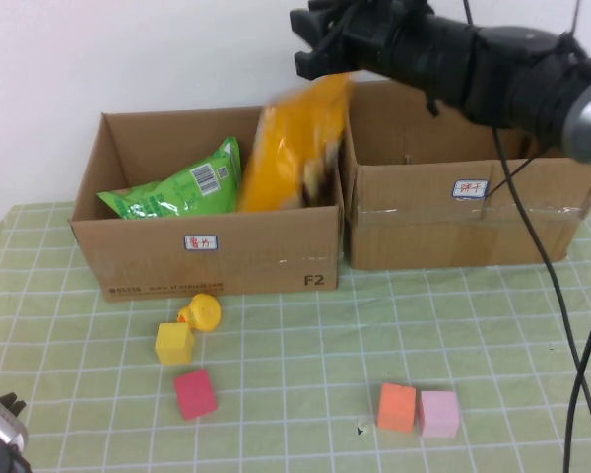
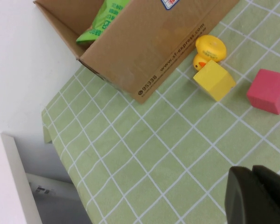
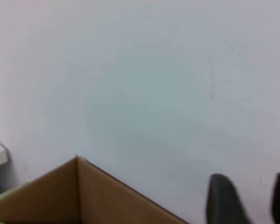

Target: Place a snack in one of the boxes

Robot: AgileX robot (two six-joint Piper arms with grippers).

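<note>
An orange snack bag [image 1: 294, 148] shows blurred and upright at the right end of the left cardboard box [image 1: 217, 251], its lower part inside the box. A green snack bag [image 1: 182, 187] lies in the same box and also shows in the left wrist view [image 2: 102, 18]. My right gripper [image 1: 320, 49] hangs just above the orange bag's top. In its wrist view the right gripper [image 3: 249, 200] is open with nothing between the fingers. My left gripper [image 1: 0, 419] hangs well above the table's near left corner, shut and empty [image 2: 254, 196].
A second cardboard box [image 1: 453, 222] stands to the right of the first. In front lie a yellow duck [image 1: 202, 312], a yellow cube [image 1: 174, 343], a red cube [image 1: 194, 393], an orange cube [image 1: 396, 407] and a pink cube [image 1: 438, 413].
</note>
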